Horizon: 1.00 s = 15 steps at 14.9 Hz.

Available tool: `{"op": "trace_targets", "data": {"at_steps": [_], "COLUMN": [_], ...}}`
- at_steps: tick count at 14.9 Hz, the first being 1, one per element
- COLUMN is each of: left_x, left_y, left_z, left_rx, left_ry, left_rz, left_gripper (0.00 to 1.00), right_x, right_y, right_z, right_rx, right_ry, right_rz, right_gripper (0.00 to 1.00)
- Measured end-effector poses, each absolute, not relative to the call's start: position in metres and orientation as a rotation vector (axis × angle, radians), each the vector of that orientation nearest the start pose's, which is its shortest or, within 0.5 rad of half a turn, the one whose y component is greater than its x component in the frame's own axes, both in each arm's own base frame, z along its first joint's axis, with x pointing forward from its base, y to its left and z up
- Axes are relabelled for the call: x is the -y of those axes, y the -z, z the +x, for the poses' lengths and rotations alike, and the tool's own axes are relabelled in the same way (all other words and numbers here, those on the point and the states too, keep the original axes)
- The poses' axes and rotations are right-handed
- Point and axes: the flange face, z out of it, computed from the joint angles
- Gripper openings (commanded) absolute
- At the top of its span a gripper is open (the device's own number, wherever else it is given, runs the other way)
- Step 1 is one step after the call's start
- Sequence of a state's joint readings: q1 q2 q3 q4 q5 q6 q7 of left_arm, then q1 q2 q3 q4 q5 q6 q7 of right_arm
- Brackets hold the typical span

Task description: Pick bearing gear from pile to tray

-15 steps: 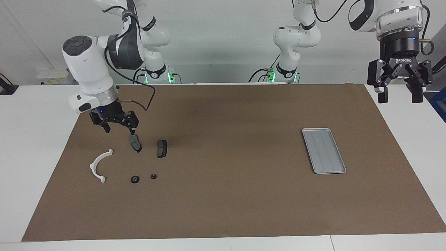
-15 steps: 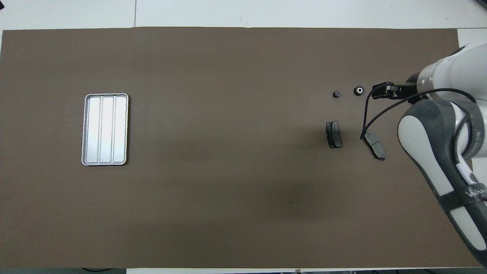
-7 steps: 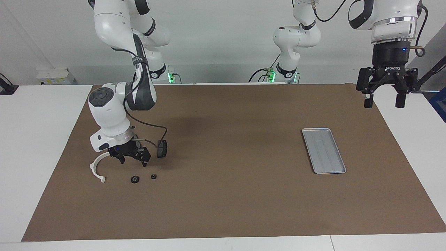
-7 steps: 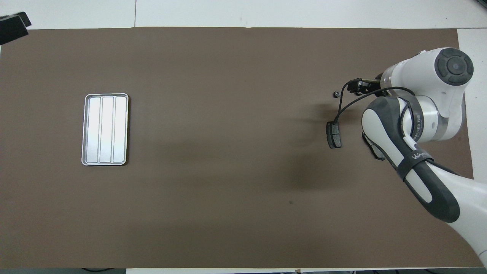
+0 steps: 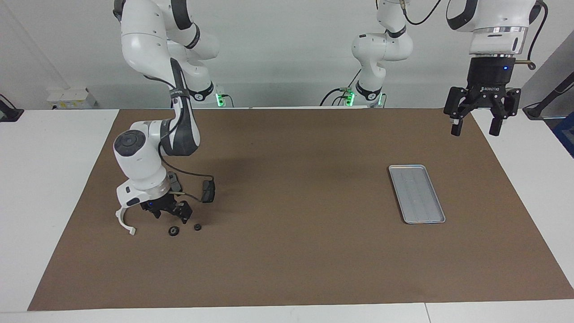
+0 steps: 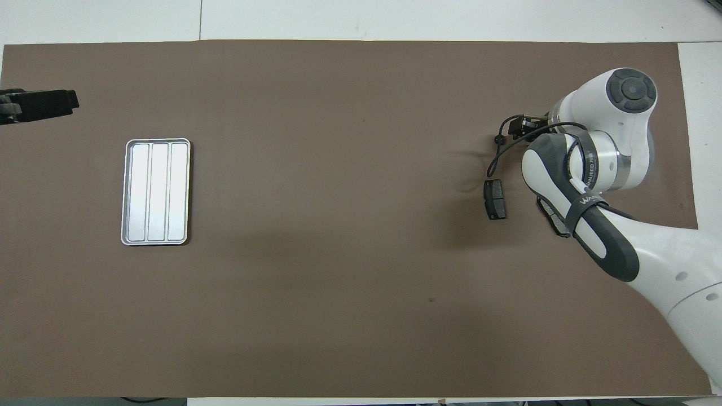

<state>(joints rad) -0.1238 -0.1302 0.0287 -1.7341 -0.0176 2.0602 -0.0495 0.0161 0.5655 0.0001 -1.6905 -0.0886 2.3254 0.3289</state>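
Step in hand: approach for the pick. Right gripper [image 5: 169, 214] low over the pile at the right arm's end of the mat, jaws spread wide, nothing between them. Ring gear [image 5: 173, 231] on the mat just under and slightly ahead of the fingertips, not yet touched, as far as the facing view shows. Small gear [image 5: 197, 227] beside it, a little toward the table's middle from the gripper.

Other pile items: white bracket [image 5: 123, 219] on the mat just beside the gripper, toward the table's edge; pad [image 5: 208, 190] close by the wrist, toward the robots, with the gripper's cable running past it; second pad [image 6: 554, 221] mostly hidden under the right arm in the overhead view.

Tray [image 5: 416, 193] well apart from the right gripper, toward the left arm's end, nothing in it.

Left gripper [image 5: 475, 124] moving in the air near the mat's corner at its own end, fingers apart, holding nothing.

Progress, as judged: early; no part lifted, no part in the tray.

Next move calls for: a short final descent so the fingers straddle the ring gear, then a centred close. The part is small and low, so the fingertips probably need to reach almost to the mat. Risk, as judged: nudging the small gear or the bracket, both close by
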Motion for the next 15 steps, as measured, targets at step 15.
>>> {"op": "trace_targets", "data": {"at_steps": [15], "left_x": [0.052], "left_y": [-0.65], "left_z": [0.499], "left_rx": [-0.083], "left_ry": [0.131], "left_rz": [-3.166], "left_gripper": [1.0], "right_x": [-0.012], "right_y": [-0.285], "right_z": [0.708], "right_rx": [-0.56], "right_ry": [0.064], "right_rz": [-3.13], "right_gripper": [1.0]}}
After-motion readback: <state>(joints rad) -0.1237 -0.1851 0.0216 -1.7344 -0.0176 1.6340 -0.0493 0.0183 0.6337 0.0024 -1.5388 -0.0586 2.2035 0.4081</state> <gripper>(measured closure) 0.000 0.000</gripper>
